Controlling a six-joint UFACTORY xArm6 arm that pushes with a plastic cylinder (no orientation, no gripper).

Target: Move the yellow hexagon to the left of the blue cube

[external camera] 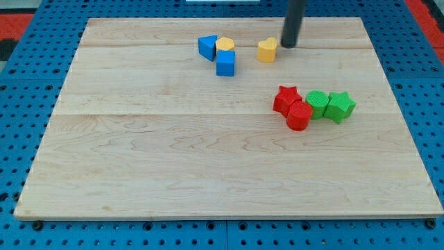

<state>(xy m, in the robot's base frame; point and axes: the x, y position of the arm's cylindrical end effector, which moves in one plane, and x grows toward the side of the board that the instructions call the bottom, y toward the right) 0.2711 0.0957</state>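
Two yellow blocks are seen near view's top: yellow hexagon (225, 45) wedged btwn blue cube (225, 63) & another blue block (207, 47), yellow heart (267, 50) just left of my tip (287, 45), a bare rod w/ nothing pinched.

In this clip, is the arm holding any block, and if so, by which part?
Nothing is held: the arm ends in a plain rod. My tip rests on the board just to the view's right of the yellow heart; whether they touch cannot be told.

rod (294, 17) cut off at view's top
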